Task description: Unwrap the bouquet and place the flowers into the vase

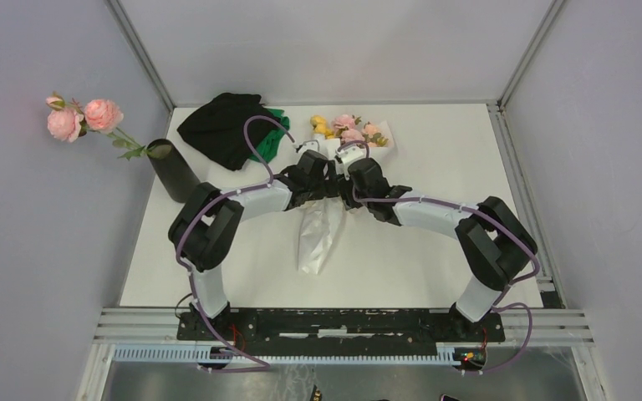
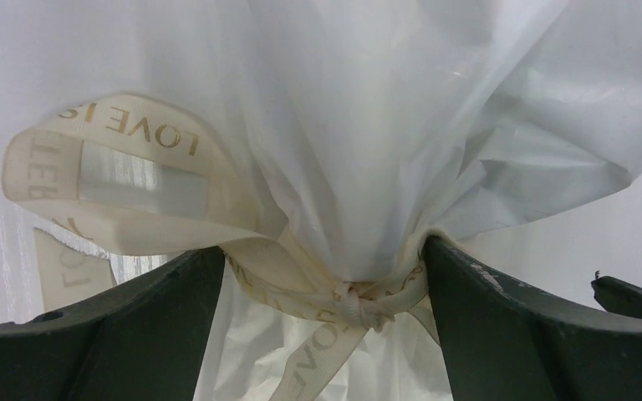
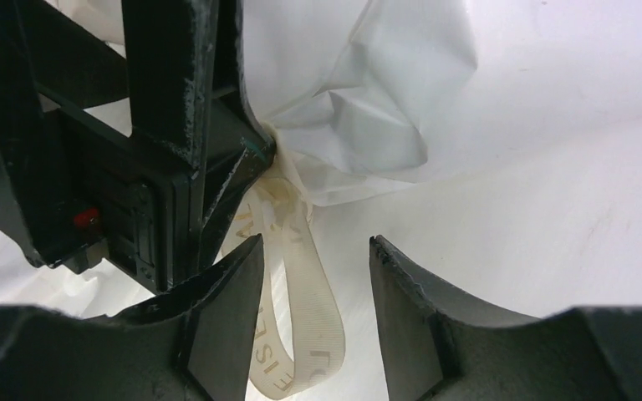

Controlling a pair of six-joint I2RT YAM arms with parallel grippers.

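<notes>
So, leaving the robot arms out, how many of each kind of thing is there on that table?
Vase: 1
Cloth heap: 1
Wrapped bouquet: 1
Rose stem in the vase: 1
Total: 4

I work inside a small, box-like booth, seen from above. The worktop (image 1: pixel 435 251) is a plain white, matte rectangle, evenly lit, with only soft shadows on it.

Three smooth walls close it in, all pale lilac-grey: the left wall (image 1: pixel 33 251), the back wall (image 1: pixel 334 42) and the right wall (image 1: pixel 619 167). Slim aluminium posts rise at the two far corners, the left post (image 1: pixel 140 52) and the right post (image 1: pixel 532 52).

A grooved aluminium near rail (image 1: pixel 134 324) crosses the worktop's near edge, and a side rail (image 1: pixel 520 192) runs along its right edge. Below the near rail lies a grey strip (image 1: pixel 368 380), slightly shiny.

From my right wrist, the worktop shows bright white with a faint scuff.
</notes>
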